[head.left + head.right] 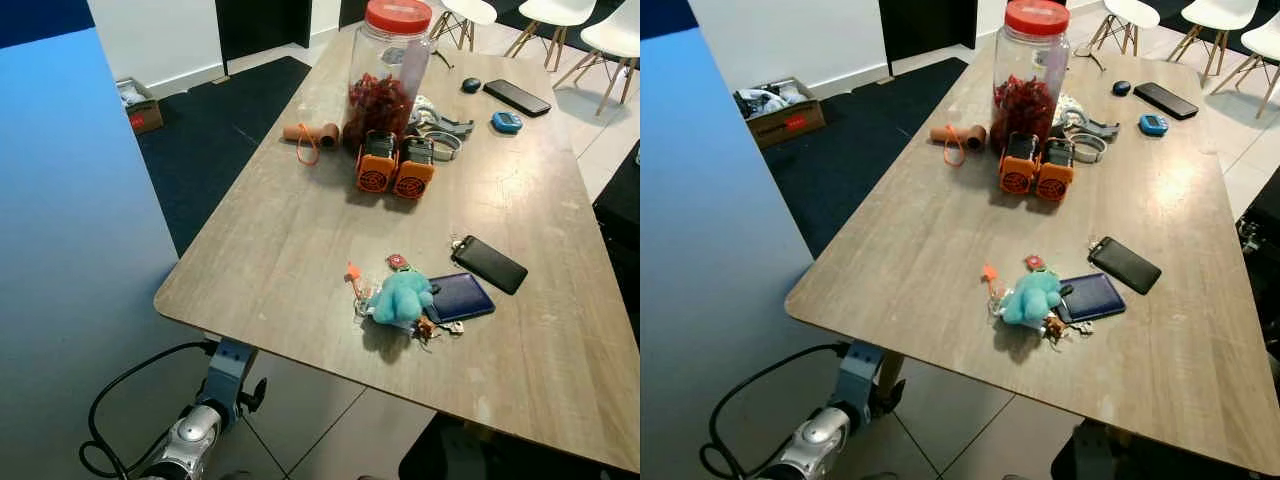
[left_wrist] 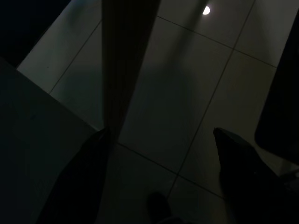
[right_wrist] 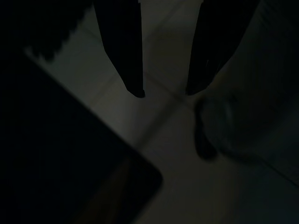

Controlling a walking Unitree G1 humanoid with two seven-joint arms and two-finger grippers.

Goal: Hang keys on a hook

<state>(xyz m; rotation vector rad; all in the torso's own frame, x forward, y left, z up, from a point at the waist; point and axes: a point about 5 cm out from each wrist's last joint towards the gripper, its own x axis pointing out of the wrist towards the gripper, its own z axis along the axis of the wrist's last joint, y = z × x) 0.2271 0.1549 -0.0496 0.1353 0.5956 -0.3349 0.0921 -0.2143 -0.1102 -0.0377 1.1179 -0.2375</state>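
A bunch of keys with a teal plush toy and an orange tag lies on the wooden table, near its front edge. It rests partly against a dark blue wallet. My left arm hangs idle below the table's front left corner. In the dark left wrist view, the left gripper is open over floor tiles beside a table leg. The right gripper also hangs open over the dim floor, holding nothing.
On the table stand a red-lidded jar, two orange devices, a cardboard tube and a black phone. A blue panel rises at the left. White chairs stand beyond the table's far end, and a box sits on the floor.
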